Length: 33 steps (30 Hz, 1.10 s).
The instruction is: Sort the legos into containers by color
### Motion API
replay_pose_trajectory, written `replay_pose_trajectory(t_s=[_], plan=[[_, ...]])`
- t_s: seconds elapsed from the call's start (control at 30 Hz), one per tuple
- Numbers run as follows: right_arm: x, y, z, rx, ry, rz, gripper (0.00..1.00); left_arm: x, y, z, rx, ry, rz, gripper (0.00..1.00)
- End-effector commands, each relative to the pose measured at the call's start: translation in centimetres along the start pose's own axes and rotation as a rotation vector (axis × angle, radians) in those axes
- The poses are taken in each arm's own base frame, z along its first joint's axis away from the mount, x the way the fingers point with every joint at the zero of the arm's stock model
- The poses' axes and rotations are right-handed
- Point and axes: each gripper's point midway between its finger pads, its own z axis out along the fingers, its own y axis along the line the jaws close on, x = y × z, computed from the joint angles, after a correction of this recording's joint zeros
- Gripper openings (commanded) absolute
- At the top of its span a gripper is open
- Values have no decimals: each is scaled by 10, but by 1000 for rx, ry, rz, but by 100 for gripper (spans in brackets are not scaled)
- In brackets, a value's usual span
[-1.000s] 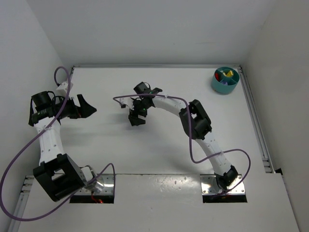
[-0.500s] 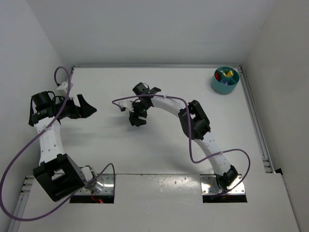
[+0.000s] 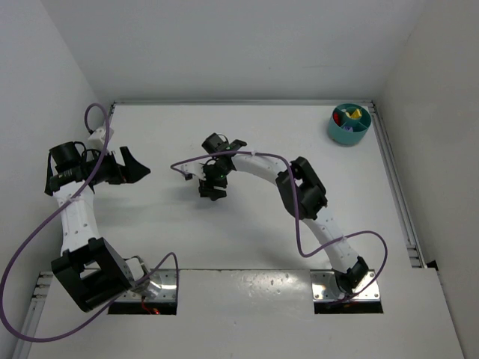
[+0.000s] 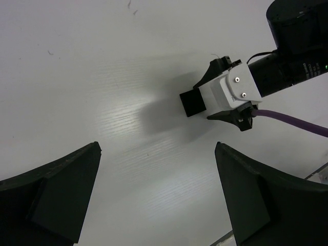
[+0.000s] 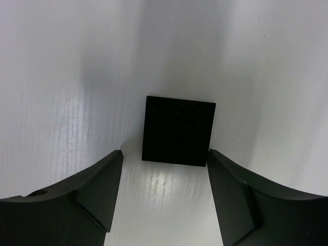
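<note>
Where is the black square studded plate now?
The black plate lies on the white table, left of centre in the top view, between the right end effector's fingers.

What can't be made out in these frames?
- Top view: bricks in the teal dish are too small to count or place by compartment.
- Top view: black plate is indistinguishable from the dark right hand over it.
- Wrist views: dish lies outside both frames.

Bright diffuse light; soft shadows, mild glare on table (image 4: 102, 61); near edges blurred.
</note>
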Motion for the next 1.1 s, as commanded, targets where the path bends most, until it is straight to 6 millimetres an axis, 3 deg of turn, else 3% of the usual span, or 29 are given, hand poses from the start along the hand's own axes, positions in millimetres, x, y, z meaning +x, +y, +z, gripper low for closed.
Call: replay_pose_trajectory(t_s=[0.0, 0.27, 0.73, 0.8, 1.0, 1.07], plan=[[71, 43, 41, -111, 229, 104, 68, -4, -6, 0, 31, -17, 40, 100], [67, 38, 42, -60, 241, 161, 67, -3, -5, 0, 22, -15, 40, 100], [70, 43, 48, -52, 270, 154, 47, -5, -6, -1, 22, -15, 40, 100], [67, 38, 45, -33, 267, 146, 43, -5, -6, -1, 22, -15, 40, 100], [75, 50, 45, -55, 310, 151, 24, -5, -6, -1, 22, -15, 49, 100], [70, 51, 35, -47, 303, 147, 19, -5, -6, -1, 22, -15, 49, 100]])
